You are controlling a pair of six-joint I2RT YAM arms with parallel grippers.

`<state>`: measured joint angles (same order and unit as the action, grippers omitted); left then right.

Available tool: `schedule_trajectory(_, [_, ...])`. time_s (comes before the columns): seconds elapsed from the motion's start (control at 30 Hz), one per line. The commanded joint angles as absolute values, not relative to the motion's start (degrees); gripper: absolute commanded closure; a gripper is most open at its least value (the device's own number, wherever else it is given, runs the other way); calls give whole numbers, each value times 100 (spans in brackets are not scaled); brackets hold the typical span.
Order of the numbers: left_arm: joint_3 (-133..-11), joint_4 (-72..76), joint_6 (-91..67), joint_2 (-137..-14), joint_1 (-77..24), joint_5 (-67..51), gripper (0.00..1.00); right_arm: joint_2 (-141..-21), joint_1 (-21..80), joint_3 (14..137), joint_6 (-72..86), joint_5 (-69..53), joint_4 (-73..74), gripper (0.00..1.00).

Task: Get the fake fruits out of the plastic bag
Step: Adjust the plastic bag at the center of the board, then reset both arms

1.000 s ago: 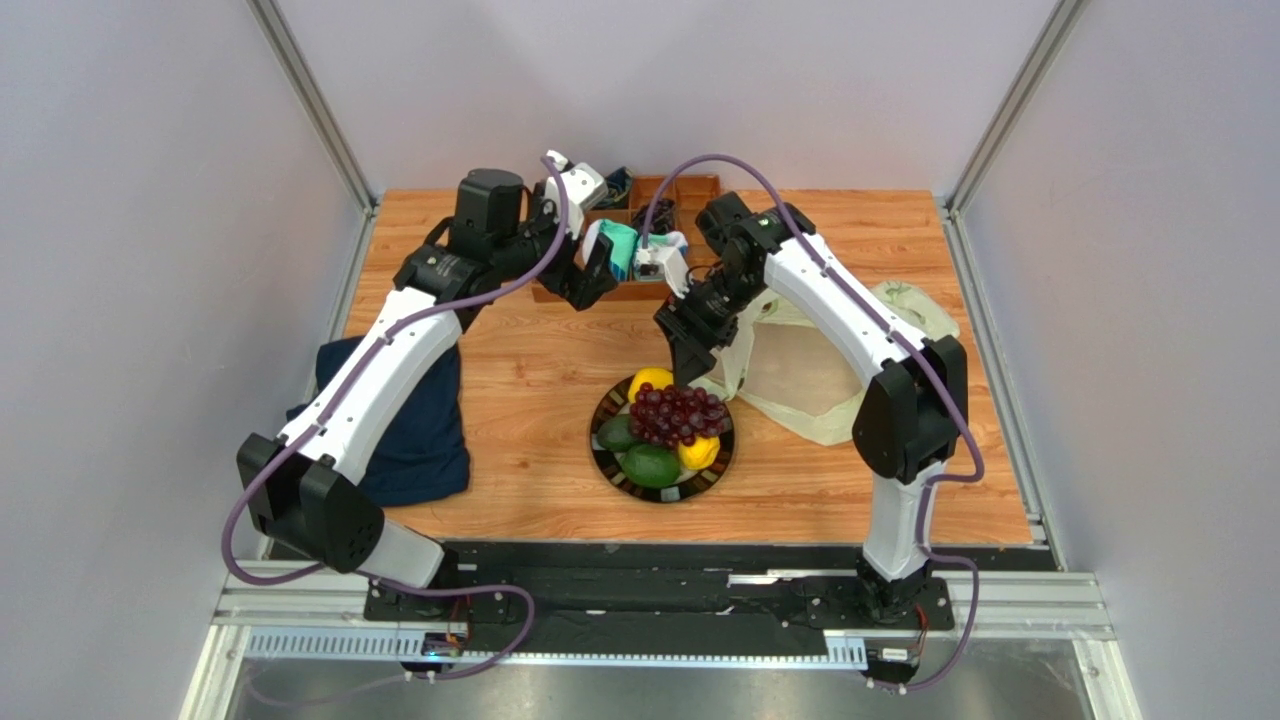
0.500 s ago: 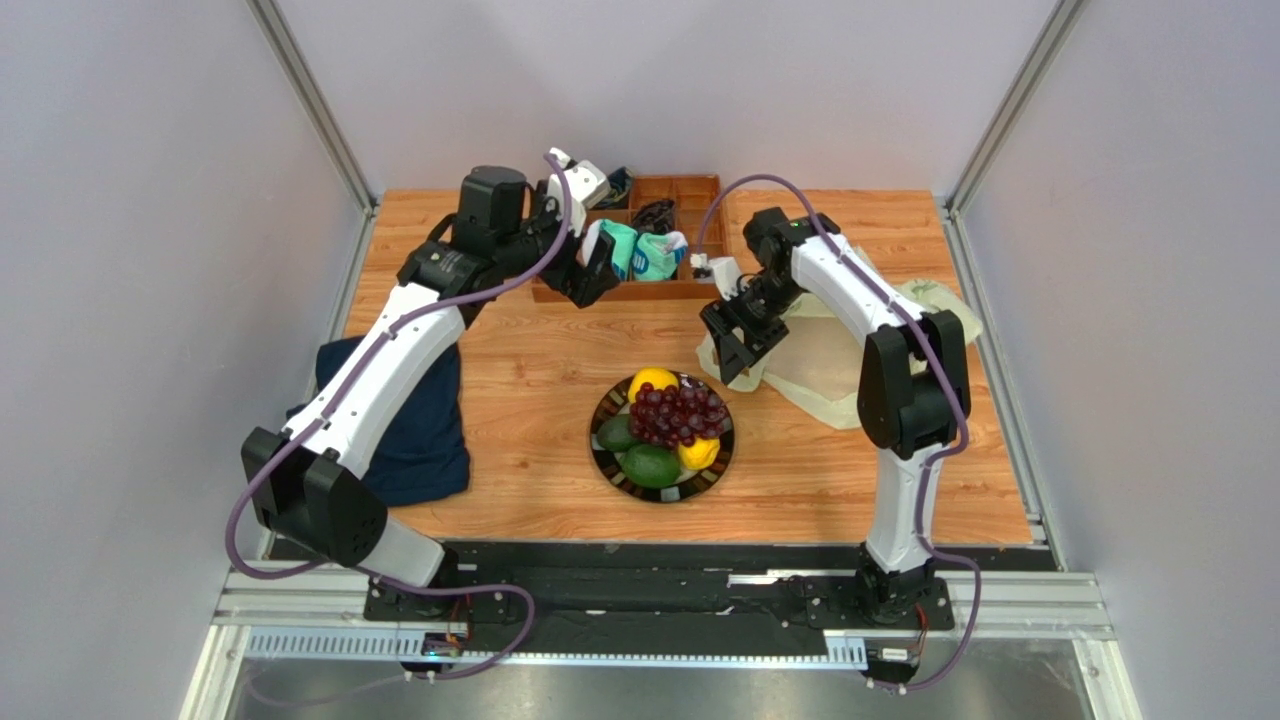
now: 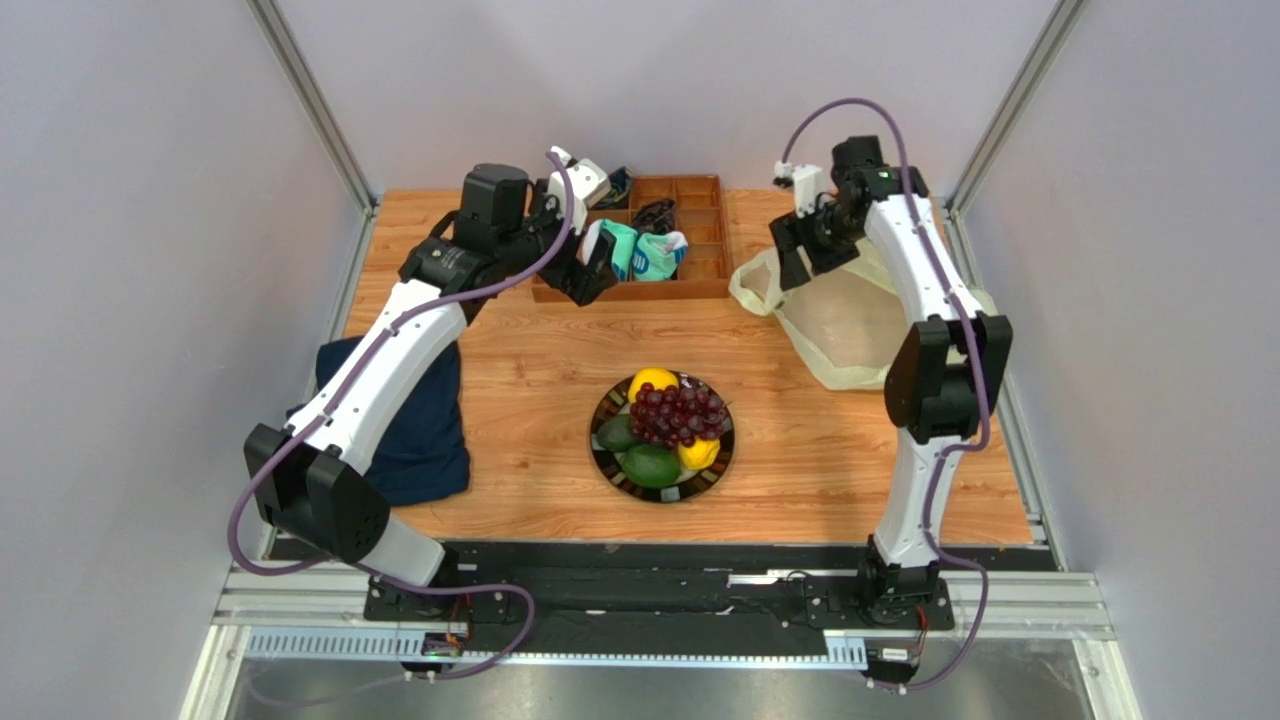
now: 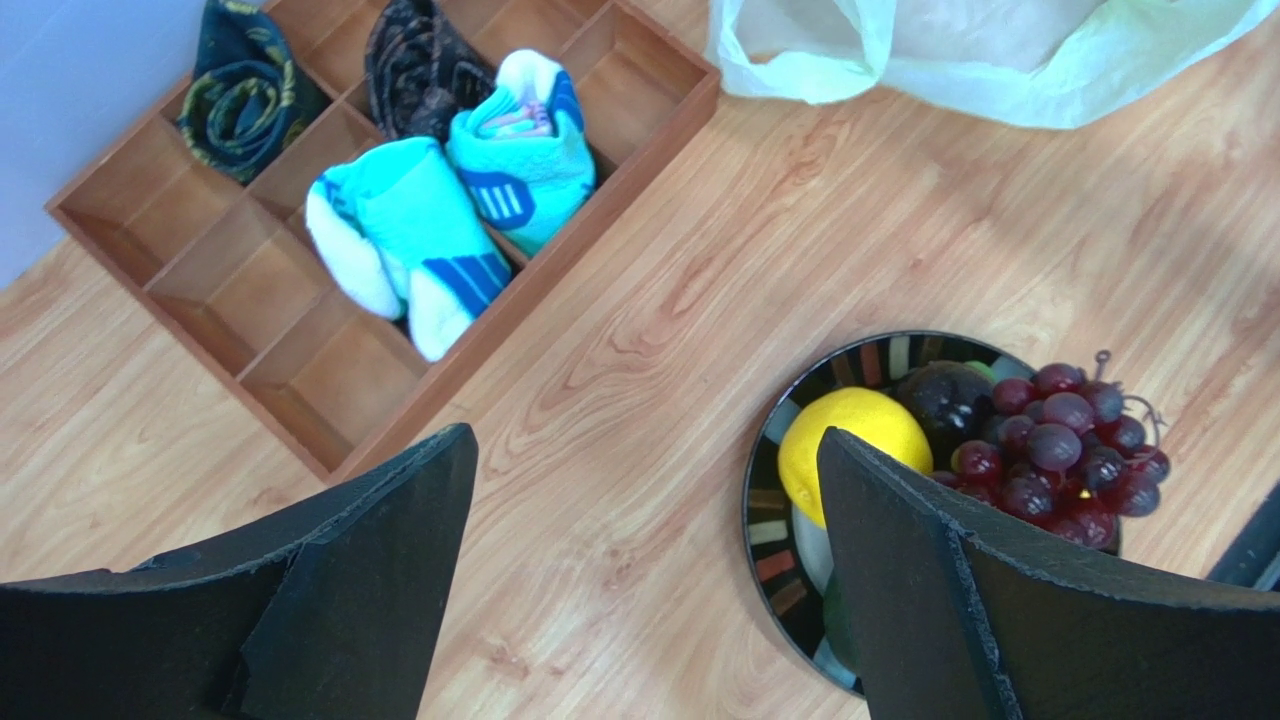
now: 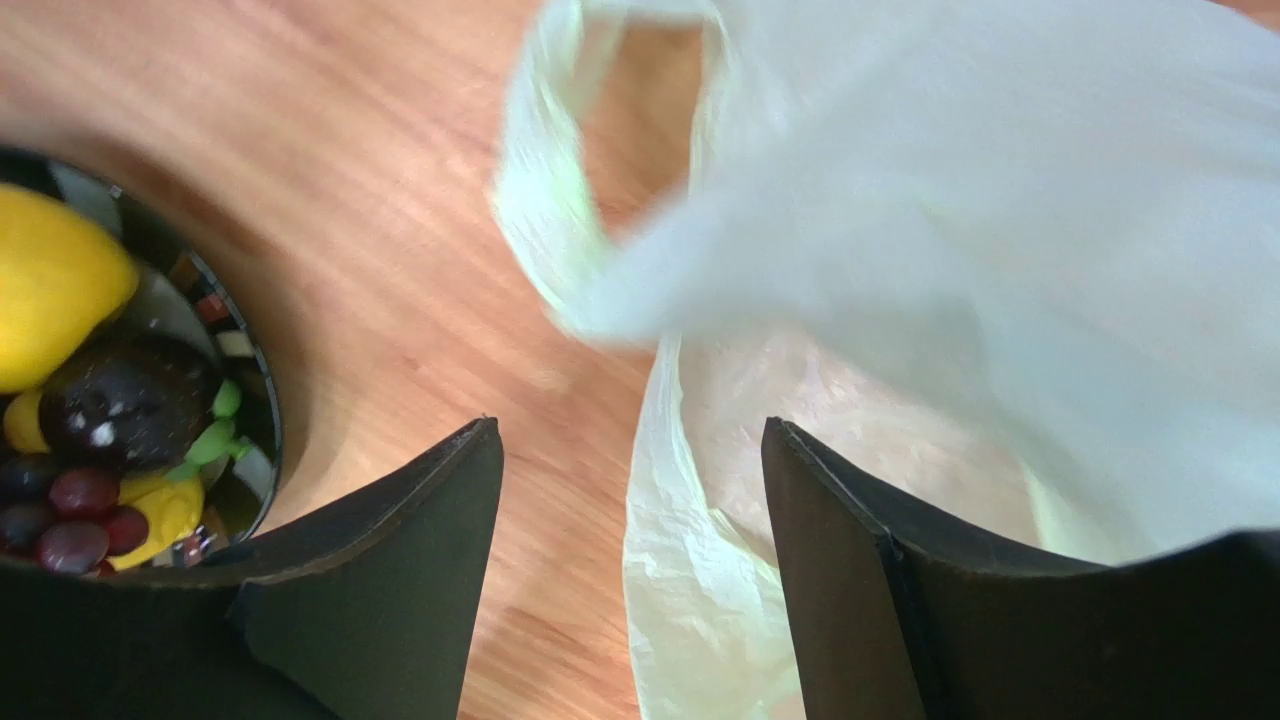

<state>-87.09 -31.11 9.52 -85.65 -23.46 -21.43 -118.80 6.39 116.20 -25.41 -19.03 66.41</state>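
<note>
The fake fruits lie on a dark plate in the middle of the table: the grape bunch, two lemons and two avocados. The pale green plastic bag is partly raised at the back right. My right gripper is open and empty, held above the bag's handle end; in the right wrist view its jaws stand apart over the bag. My left gripper is open and empty, held high by the wooden tray; its wrist view looks down on bare wood beside the plate.
A wooden compartment tray at the back centre holds teal-and-white socks and dark rolled items. A dark navy cloth lies at the left edge. Metal frame posts stand at the back corners.
My right gripper has swung from beside the plate to the back right. The bag has shifted back and right with it. The left arm has stayed still.
</note>
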Motion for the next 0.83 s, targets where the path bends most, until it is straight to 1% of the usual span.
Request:
schedule_trajectory(0.0, [-8851, -3190, 1124, -8552, -2320, -1793, 7, -10821, 677, 10904, -1927, -1687, 5664, 30])
schedule_trajectory(0.03, [-8824, -3225, 1142, -8534, -2320, -1741, 6, -10332, 685, 10559, -1820, -1931, 5504, 30])
schedule_trajectory(0.13, [-8667, -3243, 1169, -8490, -2320, -1486, 5, -9496, 826, 9416, -1330, -2171, 4915, 28])
schedule_trajectory(0.2, [-8587, -3295, 1239, -8420, -2312, -1328, 3, -9160, 1088, 8880, -952, -1918, 4433, 27])
schedule_trajectory(0.23, [-8535, -3331, 1300, -8411, -2303, -1292, 2, -8984, 1194, 8572, -662, -1498, 4369, 27])
schedule_trajectory(0.3, [-8482, -3427, 1327, -8402, -2268, -1082, 1, -8904, 1388, 8386, -536, -1275, 4403, 27])
schedule_trajectory(0.43, [-8262, -3463, 1099, -8394, -1987, -1072, 1, -8675, 1415, 7780, -518, -1143, 4210, 27])
schedule_trajectory(0.5, [-8157, -3411, 1037, -8315, -1943, -1107, 1, -8578, 1415, 7691, -510, -1099, 4192, 26])
schedule_trajectory(0.63, [-7998, -3410, 1037, -8218, -1942, -1247, 1, -8464, 1415, 7541, -720, -1432, 4201, 26])
schedule_trajectory(0.7, [-7972, -3419, 1028, -8183, -1942, -1283, 1, -8464, 1415, 7506, -817, -1590, 4219, 28])
schedule_trajectory(0.8, [-7919, -3393, 1028, -8139, -1942, -1292, 1, -8516, 1415, 7532, -826, -1635, 4210, 28])
